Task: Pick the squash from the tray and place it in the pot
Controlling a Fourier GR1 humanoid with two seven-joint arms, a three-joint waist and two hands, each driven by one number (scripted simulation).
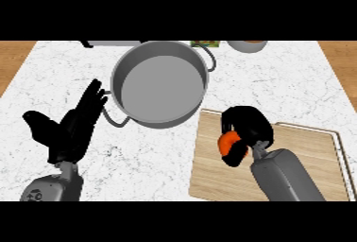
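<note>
While the right hand (244,126) curls over the orange squash (228,142) — fingers wrapped round it, hiding most of it — the squash sits within that grasp above the wooden tray's (300,156) left part. Up and to the left stands the grey pot (160,84), its inside bare, on the white marble counter (279,80). At the view's left, the left hand (73,130) rests open — fingers straight, pointing up.

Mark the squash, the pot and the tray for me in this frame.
squash (226,141), head view, on the orange patch showing between the right hand's curled fingers.
pot (159,85), head view, on its bare grey floor.
tray (307,151), head view, on bare wood right of the forearm.
</note>
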